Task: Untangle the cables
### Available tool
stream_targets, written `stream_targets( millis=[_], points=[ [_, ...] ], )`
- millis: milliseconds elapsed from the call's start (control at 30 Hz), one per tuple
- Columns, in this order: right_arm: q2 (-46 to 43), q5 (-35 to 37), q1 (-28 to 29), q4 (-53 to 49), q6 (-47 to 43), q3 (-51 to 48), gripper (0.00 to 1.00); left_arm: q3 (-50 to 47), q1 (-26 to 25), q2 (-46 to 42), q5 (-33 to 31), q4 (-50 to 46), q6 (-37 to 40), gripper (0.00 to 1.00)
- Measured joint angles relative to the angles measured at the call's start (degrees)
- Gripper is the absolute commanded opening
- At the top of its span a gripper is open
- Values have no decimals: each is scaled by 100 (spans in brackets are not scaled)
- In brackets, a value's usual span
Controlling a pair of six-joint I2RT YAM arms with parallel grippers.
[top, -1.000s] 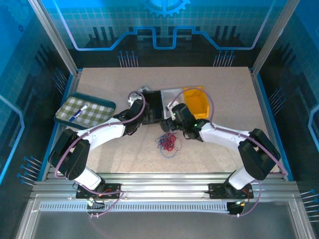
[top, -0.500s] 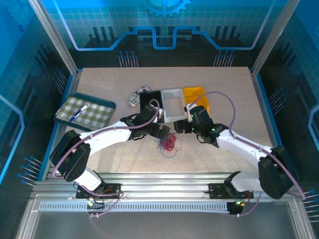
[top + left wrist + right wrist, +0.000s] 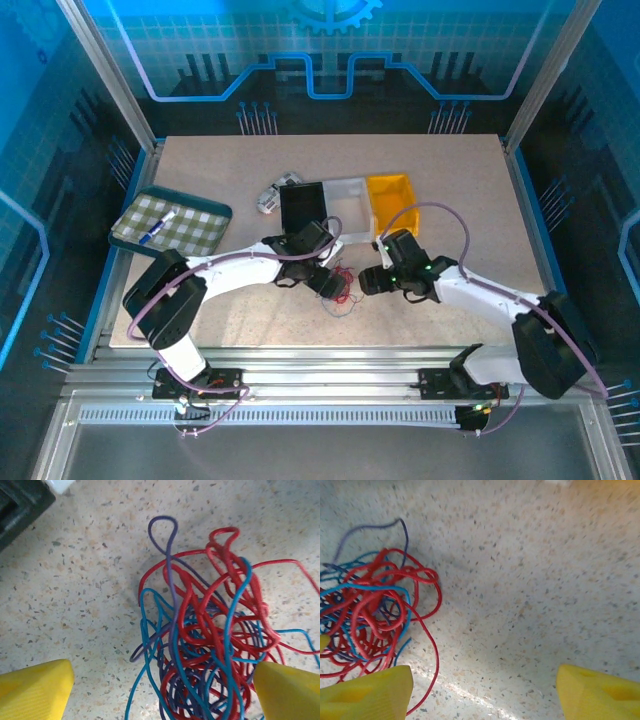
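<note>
Left jaws gape wide, empty, straddling the cables [image 3: 210, 645] on the counter [image 3: 75, 580]; right jaws, open and empty, sit just beside them. Both have just swung in, so picking strands apart can begin.

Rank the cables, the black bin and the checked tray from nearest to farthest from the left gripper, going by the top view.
1. Cables, right at the left gripper, between its open fingers.
2. Black bin, beyond it, farther back.
3. Checked tray, far off to the left.
</note>
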Motion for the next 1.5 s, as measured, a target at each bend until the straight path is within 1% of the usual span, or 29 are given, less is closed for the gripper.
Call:
stream_targets(
  millis=[167, 400, 500, 567, 600, 667, 767, 833, 900, 967, 1000, 1100, 1167, 1300, 1400, 1500],
  points=[
    [522, -151, 2, -20, -87, 116, 75, 0, 0, 37, 0, 11, -4, 89],
    [933, -223, 37, -4, -208, 278, 75, 0, 2, 155, 0, 13, -24, 87],
    [1165, -142, 138, -72, -280, 428, 73, 0, 0, 201, -2, 17, -24, 87],
    [1283, -46, 186, -212, -299, 568, 70, -2, 0, 208, -2, 31, -24, 86],
    [1346, 24, 219, -295, -319, 638, 67, -2, 0, 212, -2, 46, -24, 85],
    [1458, 166, 260, -439, -367, 756, 55, -2, 0, 234, -2, 87, -24, 85],
    [1589, 428, 267, -614, -415, 896, 28, -13, 0, 302, -4, 181, -35, 83],
    [1613, 503, 267, -627, -424, 940, 13, -24, 0, 337, -9, 243, -39, 79],
    [1635, 442, 278, -551, -439, 951, 4, -59, 0, 345, -15, 317, -39, 75],
    [1633, 393, 295, -507, -428, 949, 1, -98, 0, 345, -31, 365, -42, 72],
    [1617, 396, 295, -496, -411, 933, 0, -125, 0, 345, -31, 404, -42, 68],
    [1567, 365, 293, -415, -385, 890, 0, -164, 0, 358, -48, 470, -85, 56],
    [1513, 345, 293, -363, -367, 890, 0, -164, -2, 398, -50, 509, -87, 51],
    [1191, 367, 240, -286, -273, 890, 0, -164, -22, 507, -50, 638, -153, 36],
    [946, 380, 107, -280, -140, 892, 0, -164, -31, 553, -149, 752, -203, 22],
    [739, 387, -87, -223, 120, 892, 0, -164, -42, 562, -304, 883, -275, 11]
  ],
)
